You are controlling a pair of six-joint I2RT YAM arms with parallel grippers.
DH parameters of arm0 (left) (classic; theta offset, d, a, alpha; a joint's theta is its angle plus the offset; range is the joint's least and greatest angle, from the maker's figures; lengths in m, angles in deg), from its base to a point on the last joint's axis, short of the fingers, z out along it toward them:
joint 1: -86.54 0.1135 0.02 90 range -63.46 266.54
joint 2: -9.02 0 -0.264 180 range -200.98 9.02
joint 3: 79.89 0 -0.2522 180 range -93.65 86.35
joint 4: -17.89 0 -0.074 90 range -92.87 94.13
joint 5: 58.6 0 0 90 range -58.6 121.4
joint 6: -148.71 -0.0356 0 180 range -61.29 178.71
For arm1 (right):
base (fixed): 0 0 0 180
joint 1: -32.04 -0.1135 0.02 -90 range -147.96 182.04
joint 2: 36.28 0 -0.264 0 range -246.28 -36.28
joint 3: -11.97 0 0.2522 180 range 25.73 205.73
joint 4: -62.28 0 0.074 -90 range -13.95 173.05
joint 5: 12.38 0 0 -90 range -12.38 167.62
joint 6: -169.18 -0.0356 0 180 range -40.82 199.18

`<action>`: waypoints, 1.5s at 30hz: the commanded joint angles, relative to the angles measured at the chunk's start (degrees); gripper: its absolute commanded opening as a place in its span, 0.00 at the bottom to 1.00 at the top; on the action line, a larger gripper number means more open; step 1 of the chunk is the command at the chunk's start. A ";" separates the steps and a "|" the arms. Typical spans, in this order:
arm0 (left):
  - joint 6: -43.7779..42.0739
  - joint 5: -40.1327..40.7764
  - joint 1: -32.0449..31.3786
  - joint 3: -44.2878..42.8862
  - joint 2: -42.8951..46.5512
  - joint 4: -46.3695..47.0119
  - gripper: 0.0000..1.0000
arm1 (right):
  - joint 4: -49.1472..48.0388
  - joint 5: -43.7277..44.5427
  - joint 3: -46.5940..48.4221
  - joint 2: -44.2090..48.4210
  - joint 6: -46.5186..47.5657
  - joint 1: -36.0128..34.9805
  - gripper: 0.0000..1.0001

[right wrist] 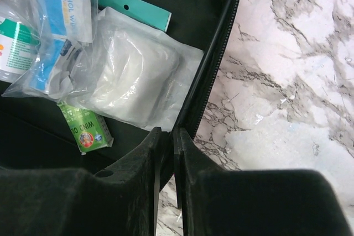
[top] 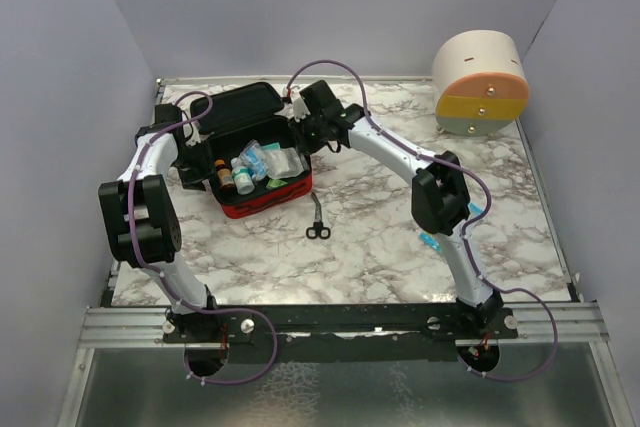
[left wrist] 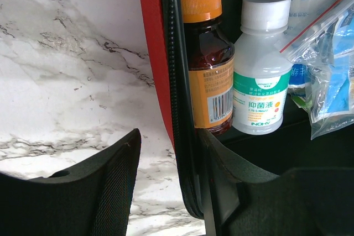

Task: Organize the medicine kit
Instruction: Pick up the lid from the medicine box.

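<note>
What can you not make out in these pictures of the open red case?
Top view: print on the bottles in the case, too small.
Left wrist: wipes bag, cut off by the right edge.
Right wrist: teal card, left end under the wipes bag; whether the right gripper pinches the rim, fingers hide it.

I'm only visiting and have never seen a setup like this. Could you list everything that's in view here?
medicine kit: one, red outside, black inside, open on table
amber bottle: one, orange cap, lying inside kit
white bottle: one, green label, beside amber bottle
clear bags: two or so, blue-white packets, inside kit
white packet: one, clear wrap, inside kit
green box: one, small, inside kit
teal strip: one, inside kit
scissors: one, dark, on table beside kit
drawer container: one, cream-orange-yellow-grey, far right corner
table: one, white marble
left gripper: one, black, open astride kit's wall
right gripper: one, black, shut on kit's rim
</note>
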 commanded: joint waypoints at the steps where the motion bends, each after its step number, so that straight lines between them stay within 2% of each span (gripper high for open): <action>1: -0.89 1.52 -0.07 -1.12 -0.83 0.36 0.47 | 2.28 4.12 -2.47 -0.45 0.62 0.25 0.17; 10: -0.95 1.19 -0.06 -0.87 -0.76 0.34 0.47 | 2.34 7.43 -2.32 -1.17 0.82 0.27 0.26; 12: -0.98 1.04 -0.15 -0.86 -0.79 0.28 0.47 | 3.58 7.87 -1.39 -2.12 1.08 0.24 0.23; 14: -1.02 0.93 -0.04 -0.90 -0.80 0.34 0.45 | 5.65 8.28 -0.05 -3.42 1.55 0.22 0.15; 16: -1.30 0.68 -0.05 -0.87 -0.88 0.33 0.30 | 7.12 8.45 0.53 -4.15 1.82 0.21 0.02; 18: -1.40 0.66 -0.07 -0.79 -0.94 0.29 0.09 | 7.68 8.33 0.36 -4.08 1.97 0.21 0.01; 19: -1.50 0.73 -0.04 -0.78 -1.10 0.21 0.02 | 7.77 8.35 0.18 -3.94 1.98 0.24 0.01; 20: -1.57 0.75 -0.05 -0.70 -1.07 0.10 0.00 | 7.87 8.43 0.11 -3.77 2.05 0.22 0.01; 30: -4.24 2.43 -0.10 -0.98 -1.13 -1.25 0.00 | 10.68 7.65 -0.75 -2.98 2.02 -0.55 0.01; 45: -13.33 3.30 -0.09 -0.58 0.47 -4.85 0.00 | 10.18 5.25 -15.19 2.60 -1.18 -3.31 0.01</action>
